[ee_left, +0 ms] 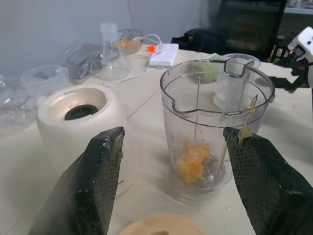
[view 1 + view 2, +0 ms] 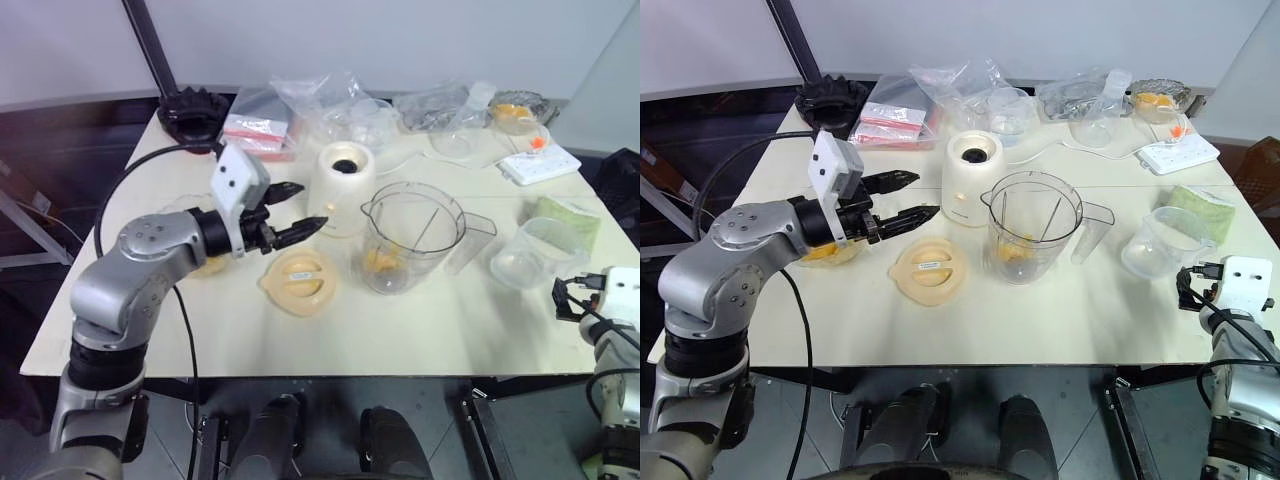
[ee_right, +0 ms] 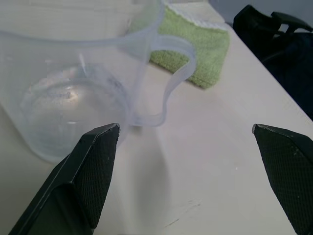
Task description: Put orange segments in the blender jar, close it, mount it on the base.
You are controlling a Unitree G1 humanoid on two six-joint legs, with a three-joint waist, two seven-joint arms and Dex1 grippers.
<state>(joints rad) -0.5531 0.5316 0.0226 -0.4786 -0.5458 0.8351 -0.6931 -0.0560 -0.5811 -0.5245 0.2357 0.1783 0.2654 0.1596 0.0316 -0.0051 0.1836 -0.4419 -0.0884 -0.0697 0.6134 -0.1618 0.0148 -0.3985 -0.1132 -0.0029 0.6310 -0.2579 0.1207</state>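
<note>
Several segments: you see orange segments (image 1: pixel 193 161) low inside the blender jar (image 2: pixel 413 236), beyond your left jaws.
Jar: upright, uncapped, just beside the base (image 2: pixel 341 188).
Lid (image 2: pixel 299 280): flat on the table (image 2: pixel 400 330), below your left jaws.
Left gripper (image 2: pixel 297 210): jaws spread, empty.
Right gripper (image 3: pixel 186 147): jaws spread wide, empty; clear cup (image 3: pixel 73 88) just ahead.

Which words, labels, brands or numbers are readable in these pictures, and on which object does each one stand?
None can be read.
Small label on the round lid: too small to read.
Print on the red-and-white packets in a clear bag: blurred.
Faint marks on the blender jar wall: not legible.
The base: no visible text.
</note>
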